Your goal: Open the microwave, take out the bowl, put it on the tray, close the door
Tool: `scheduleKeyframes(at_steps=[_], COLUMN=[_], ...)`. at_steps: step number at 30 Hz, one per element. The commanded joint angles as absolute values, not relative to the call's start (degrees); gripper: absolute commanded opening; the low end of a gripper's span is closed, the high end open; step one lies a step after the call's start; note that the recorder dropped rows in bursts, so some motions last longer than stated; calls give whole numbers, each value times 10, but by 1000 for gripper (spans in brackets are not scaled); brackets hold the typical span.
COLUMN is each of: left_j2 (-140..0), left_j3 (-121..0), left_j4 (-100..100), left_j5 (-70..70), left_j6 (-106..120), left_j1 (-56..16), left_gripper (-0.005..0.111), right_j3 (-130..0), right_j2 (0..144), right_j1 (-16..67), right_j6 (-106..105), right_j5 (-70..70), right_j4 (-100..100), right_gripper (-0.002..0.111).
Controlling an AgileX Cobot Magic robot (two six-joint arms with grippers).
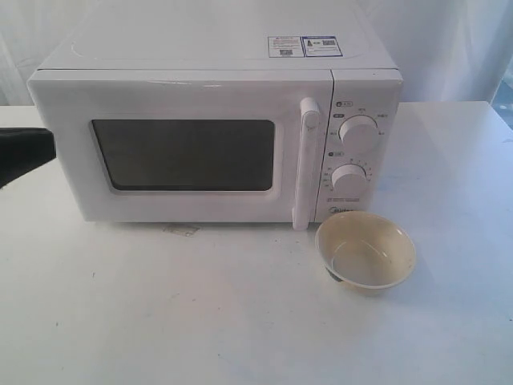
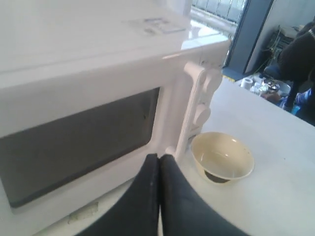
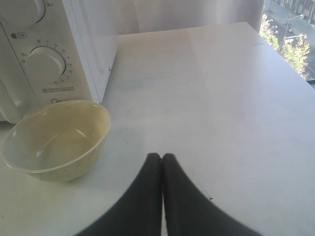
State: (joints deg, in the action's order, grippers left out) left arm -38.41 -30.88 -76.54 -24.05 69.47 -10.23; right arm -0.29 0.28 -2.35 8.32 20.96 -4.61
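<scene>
The white microwave [image 1: 216, 136] stands on the table with its door [image 1: 184, 152] shut and the vertical bar handle [image 1: 307, 164] beside the two knobs. The empty cream bowl [image 1: 365, 253] sits on the bare table in front of the knob panel, outside the oven; it also shows as the bowl [image 2: 222, 156] and the bowl [image 3: 56, 137]. My left gripper [image 2: 159, 158] is shut and empty, close in front of the door's lower corner near the handle [image 2: 192, 113]. My right gripper [image 3: 162, 157] is shut and empty over the table, beside the bowl. No tray is in view.
A dark part of the left arm [image 1: 24, 152] enters at the left edge of the exterior view. The white table [image 1: 240, 313] stretches in front of the oven and to its right. A small scrap [image 1: 183, 230] lies under the oven's front edge.
</scene>
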Motion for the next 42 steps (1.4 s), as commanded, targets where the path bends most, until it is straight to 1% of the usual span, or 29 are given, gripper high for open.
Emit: scheduleKeyframes(at_steps=[1,13,18,30,32,37,39,42], left_j2=[-287,-87,-33,-26,-8,0,0,0], left_j3=[-278,-187,-154,-104,-96,-87,-87,-87], left_j4=[-761,-715,-714,-715,-715,-715,-693,-575], left_j5=[-250,-240,-218,-171,-168,-103,-88,-88], left_j6=[692,668,662,614,614,614,611,541], left_j1=[-106,-106,-106,-106,-106,-106,-106,-106], left_gripper=[0,0,0,0,0,0,0,0], right_j3=[0,0,0,0,0,0,0,0], right_j2=[0,0,0,0,0,0,0,0], right_j1=[-29,-29,-29,-29,-29,-29,-29,-29], right_j6=[76,76,76,76,76,76,76,76], right_j5=[202,202,202,202,202,202,202,202], right_j4=[-47,-47,-47,-47,-47,-47,-47,-47], right_gripper=[0,0,0,0,0,0,0,0])
